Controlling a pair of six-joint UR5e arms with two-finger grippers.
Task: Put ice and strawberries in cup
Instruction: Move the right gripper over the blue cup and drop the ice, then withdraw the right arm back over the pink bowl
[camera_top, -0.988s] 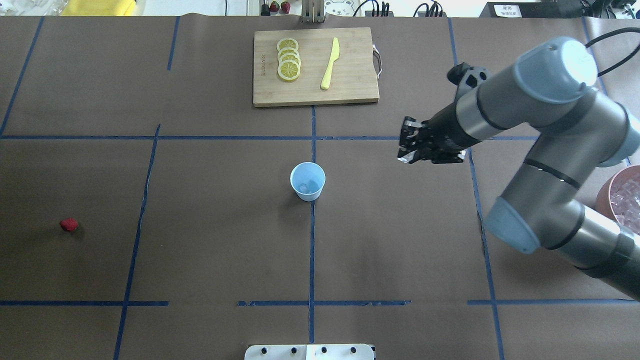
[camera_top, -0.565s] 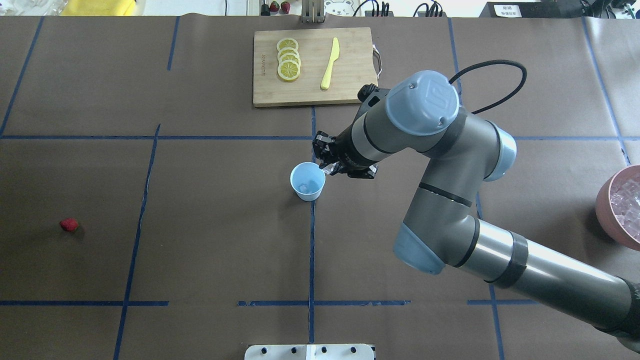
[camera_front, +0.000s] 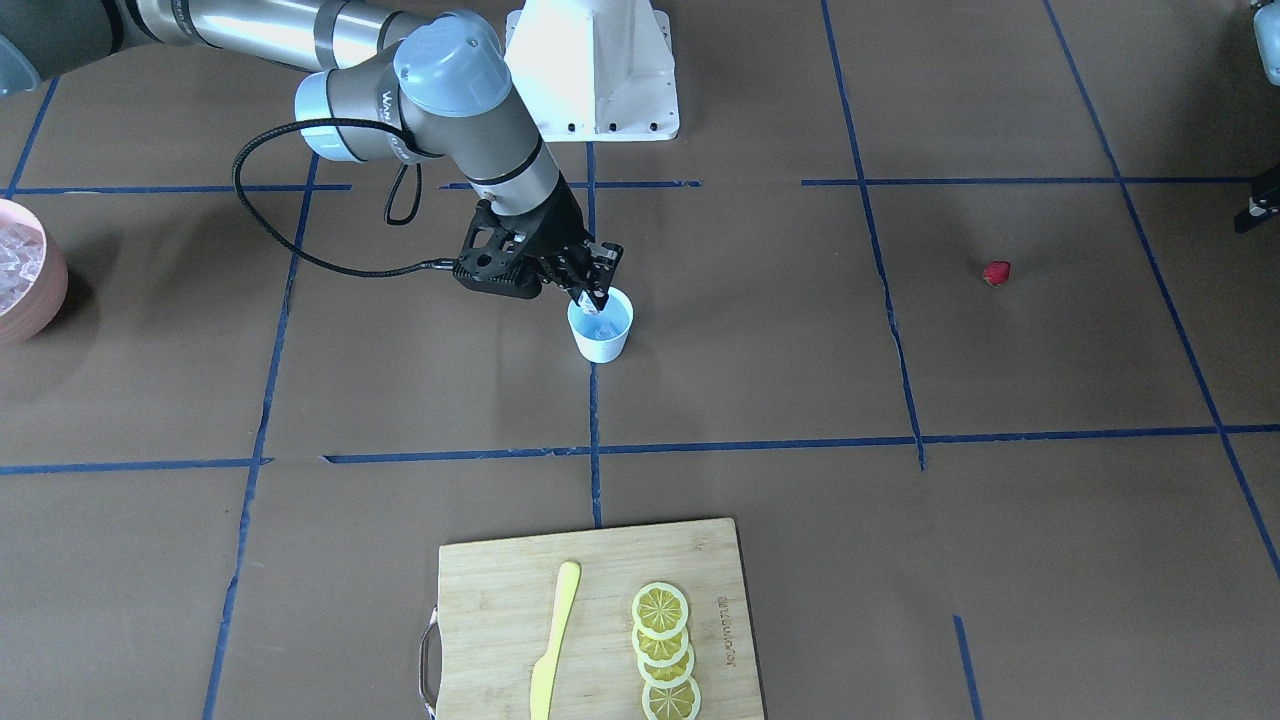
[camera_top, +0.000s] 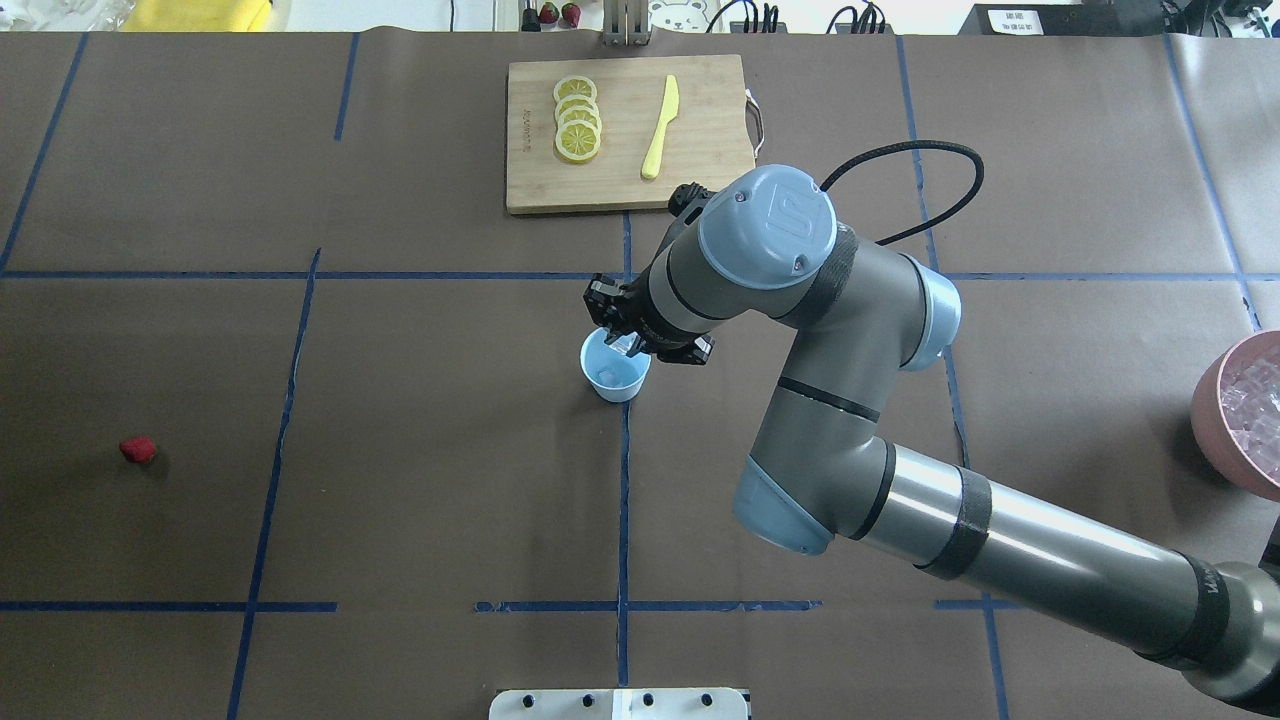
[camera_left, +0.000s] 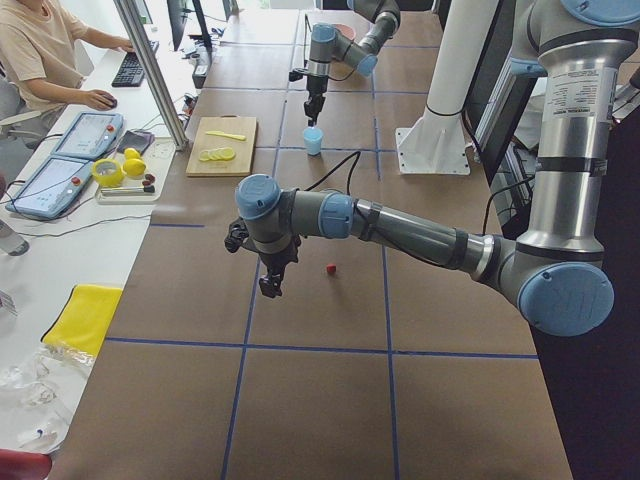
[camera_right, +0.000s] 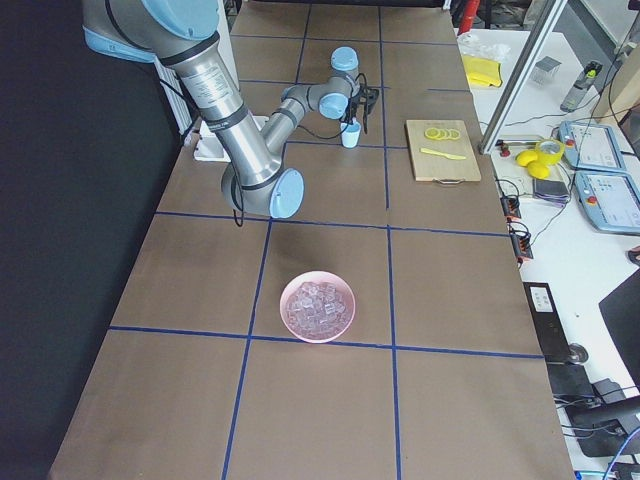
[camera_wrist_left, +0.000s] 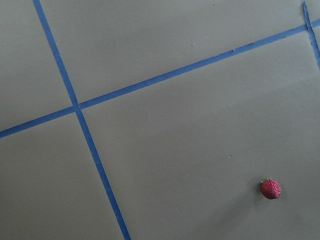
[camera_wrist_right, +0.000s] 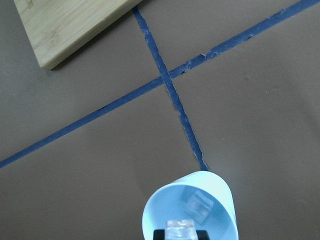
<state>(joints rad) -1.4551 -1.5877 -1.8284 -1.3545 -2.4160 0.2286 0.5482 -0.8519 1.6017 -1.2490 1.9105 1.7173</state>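
Observation:
The cup (camera_top: 615, 368) stands at the table's centre, white outside and pale blue inside, with one ice cube (camera_wrist_right: 200, 202) on its bottom. My right gripper (camera_top: 622, 342) hangs over the cup's far rim, shut on another clear ice cube (camera_wrist_right: 181, 228). The strawberry (camera_top: 138, 449) lies alone on the brown paper far to the left, also in the left wrist view (camera_wrist_left: 270, 189). My left gripper (camera_left: 270, 285) hovers above the table beside the strawberry (camera_left: 330, 268); it is open.
A pink bowl (camera_top: 1212, 400) full of ice cubes sits at the right edge. A wooden cutting board (camera_top: 620, 190) at the back centre carries lemon slices (camera_top: 577, 120) and a yellow knife (camera_top: 660, 128). A person sits at a desk past the table's side in the exterior left view.
My right arm has swung left from the bowl side, carrying the ice cube, and now holds it over the cup. The strawberry and cup have not moved.

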